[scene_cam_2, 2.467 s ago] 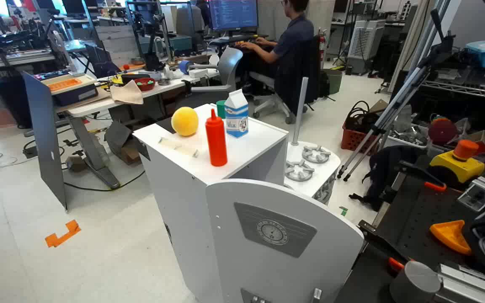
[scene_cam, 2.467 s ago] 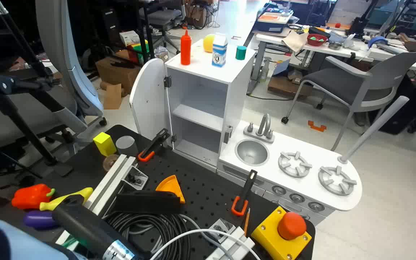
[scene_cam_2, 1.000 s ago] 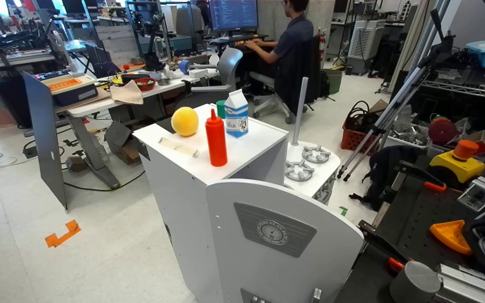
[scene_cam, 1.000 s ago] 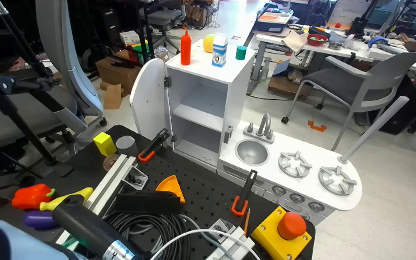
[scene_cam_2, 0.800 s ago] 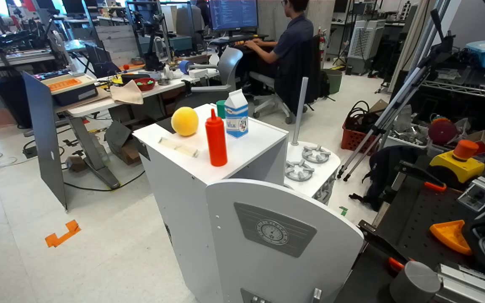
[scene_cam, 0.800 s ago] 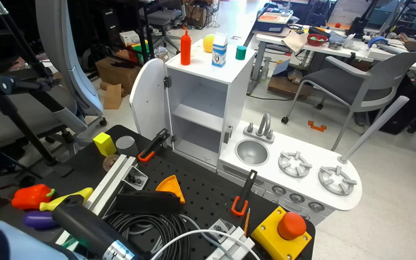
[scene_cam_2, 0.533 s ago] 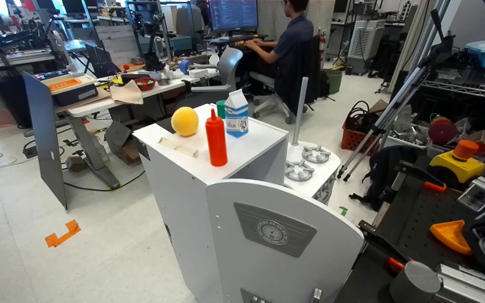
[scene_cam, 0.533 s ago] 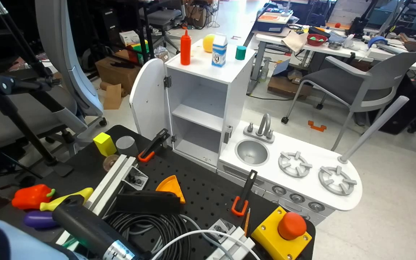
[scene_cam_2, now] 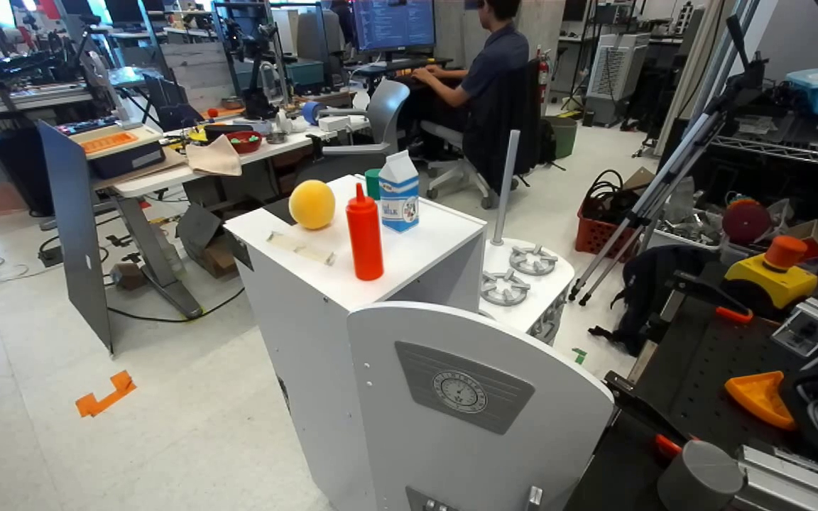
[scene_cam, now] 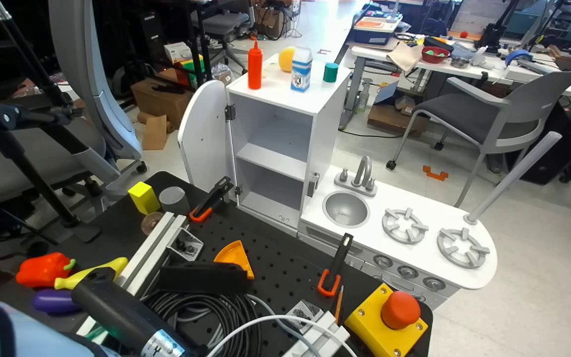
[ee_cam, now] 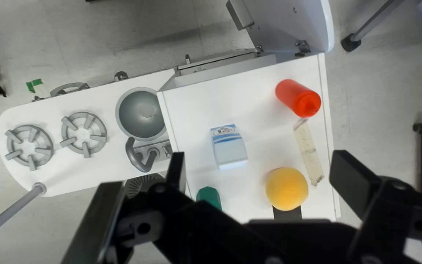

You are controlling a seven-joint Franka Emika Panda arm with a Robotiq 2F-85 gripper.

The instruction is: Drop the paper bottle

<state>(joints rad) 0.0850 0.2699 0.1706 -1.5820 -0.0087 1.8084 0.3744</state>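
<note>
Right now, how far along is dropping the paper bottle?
Done: no step that I can see; the paper bottle stands upright on the white cabinet. In hand: nothing; the end effector is open and empty. Left: probably the whole drop, since the paper bottle is neither gripped nor toppled.

Bright indoor light; in an exterior view, glare whitens the far floor (scene_cam: 330, 22) while the left background (scene_cam: 35, 20) is near-black. In the wrist view, faint shadows cross the cabinet top (ee_cam: 264, 145) and the paper bottle (ee_cam: 229, 146) looks washed out.
</note>
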